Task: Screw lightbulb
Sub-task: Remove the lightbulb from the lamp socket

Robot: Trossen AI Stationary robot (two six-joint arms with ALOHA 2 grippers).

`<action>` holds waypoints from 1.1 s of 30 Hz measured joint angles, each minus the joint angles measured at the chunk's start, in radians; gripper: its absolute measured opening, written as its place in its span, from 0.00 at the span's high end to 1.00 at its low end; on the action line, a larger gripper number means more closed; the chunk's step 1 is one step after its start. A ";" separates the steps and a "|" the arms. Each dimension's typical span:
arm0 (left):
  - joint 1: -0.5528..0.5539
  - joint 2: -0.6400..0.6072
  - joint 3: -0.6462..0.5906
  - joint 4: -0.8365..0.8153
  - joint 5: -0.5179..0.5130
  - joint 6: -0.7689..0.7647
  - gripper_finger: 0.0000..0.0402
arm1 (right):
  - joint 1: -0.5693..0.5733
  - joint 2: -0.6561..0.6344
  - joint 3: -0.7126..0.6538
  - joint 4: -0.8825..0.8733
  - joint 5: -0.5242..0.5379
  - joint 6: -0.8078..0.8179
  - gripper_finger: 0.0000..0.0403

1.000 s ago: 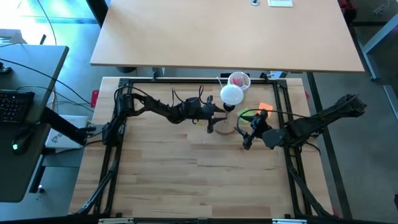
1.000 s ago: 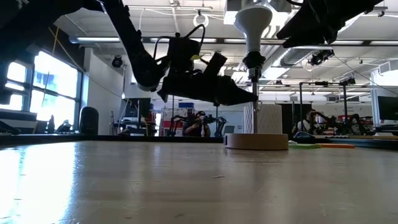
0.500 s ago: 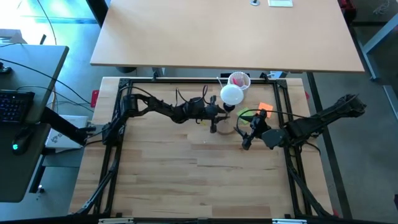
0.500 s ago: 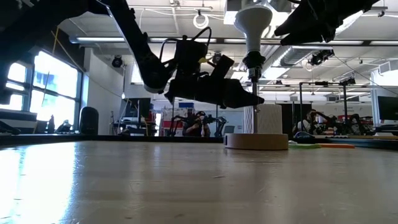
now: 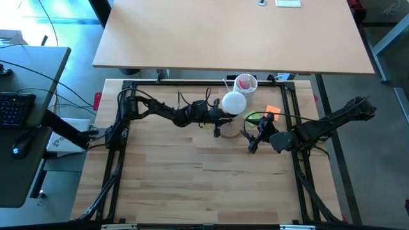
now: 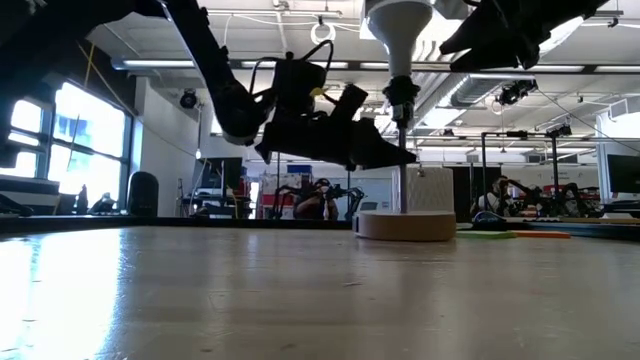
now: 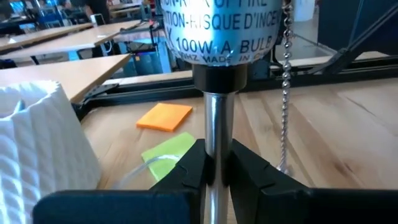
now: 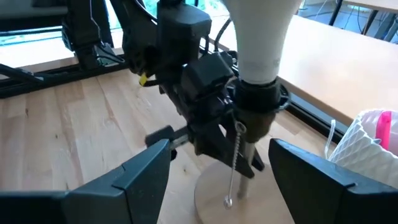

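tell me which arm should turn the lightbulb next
Right, probably. Its open end effector faces the lightbulb, while the left end effector is clamped on the lamp stem, steadying it.

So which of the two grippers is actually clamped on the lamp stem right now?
The left gripper: its fingers pinch the metal stem below the socket. The right gripper is open, facing the lightbulb without touching.

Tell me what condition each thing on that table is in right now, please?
lightbulb: seated upright in the socket, nothing holding it.
socket: on its metal stem above the round wooden base.
left gripper: fingers clamped on the stem.
right gripper: fingers open, apart from the lamp.
pull chain: hanging loose.
ribbed cup: upright, pink contents.
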 joint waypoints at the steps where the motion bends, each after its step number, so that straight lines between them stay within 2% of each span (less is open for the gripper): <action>1: 0.000 -0.010 -0.014 0.003 -0.002 0.000 0.92 | 0.000 0.000 0.000 0.002 0.000 0.006 0.34; 20: -0.026 -0.302 -0.403 -0.006 -0.191 -0.023 0.92 | -0.011 0.060 0.000 0.075 0.000 -0.017 0.34; 28: -0.070 -0.360 -0.476 -0.018 -0.237 -0.062 0.92 | -0.011 0.068 0.000 0.094 -0.002 -0.029 0.34; 33: -0.110 -0.409 -0.500 -0.087 -0.285 -0.082 0.92 | -0.011 0.068 0.000 0.098 -0.004 -0.033 0.34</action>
